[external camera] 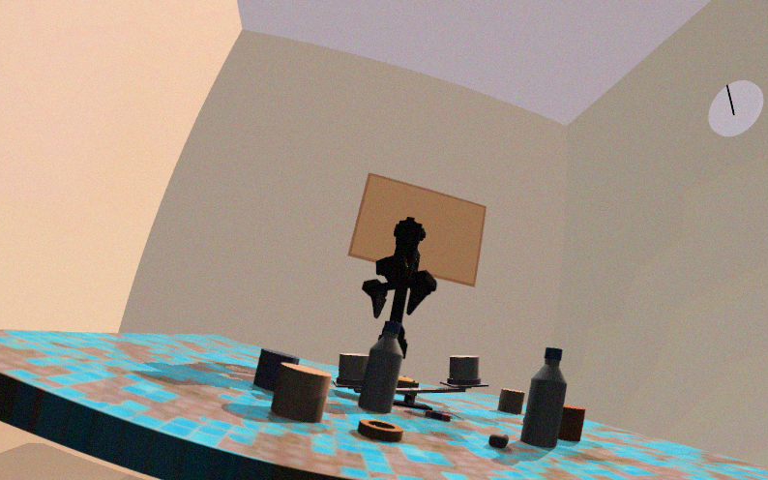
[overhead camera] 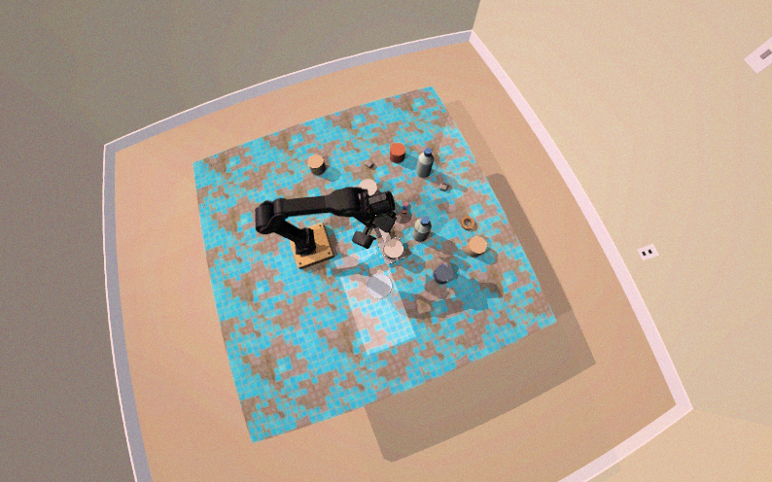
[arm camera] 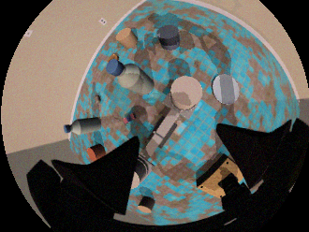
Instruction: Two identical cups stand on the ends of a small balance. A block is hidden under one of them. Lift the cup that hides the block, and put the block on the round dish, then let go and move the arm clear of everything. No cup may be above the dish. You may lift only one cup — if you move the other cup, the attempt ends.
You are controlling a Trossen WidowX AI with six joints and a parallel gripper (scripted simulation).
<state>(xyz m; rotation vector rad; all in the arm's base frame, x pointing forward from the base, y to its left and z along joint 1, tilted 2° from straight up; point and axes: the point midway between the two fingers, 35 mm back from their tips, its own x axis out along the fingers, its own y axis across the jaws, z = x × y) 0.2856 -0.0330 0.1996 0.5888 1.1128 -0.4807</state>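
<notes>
One cup [overhead camera: 394,248] [external camera: 352,365] [arm camera: 186,93] stands upright on the balance end nearer the dish; the other cup [overhead camera: 368,187] [external camera: 463,368] stands on the far end, mostly behind a finger in the wrist view. The balance [external camera: 444,390] [arm camera: 164,128] appears tilted against its base, lower at the dish-side cup. The round dish [overhead camera: 379,285] [arm camera: 226,89] holds nothing visible. My gripper [overhead camera: 374,232] [external camera: 393,314] [arm camera: 179,134] is open and empty, pointing down high above the balance. No block shows.
A bottle [overhead camera: 422,230] [external camera: 381,378] [arm camera: 136,77] stands close beside the balance; another bottle [overhead camera: 425,164] [external camera: 544,411] is farther off. A navy cylinder [overhead camera: 443,273] [external camera: 274,370], tan cylinder [overhead camera: 477,245] [external camera: 301,393] and red cylinder [overhead camera: 397,153] [external camera: 572,423] stand around.
</notes>
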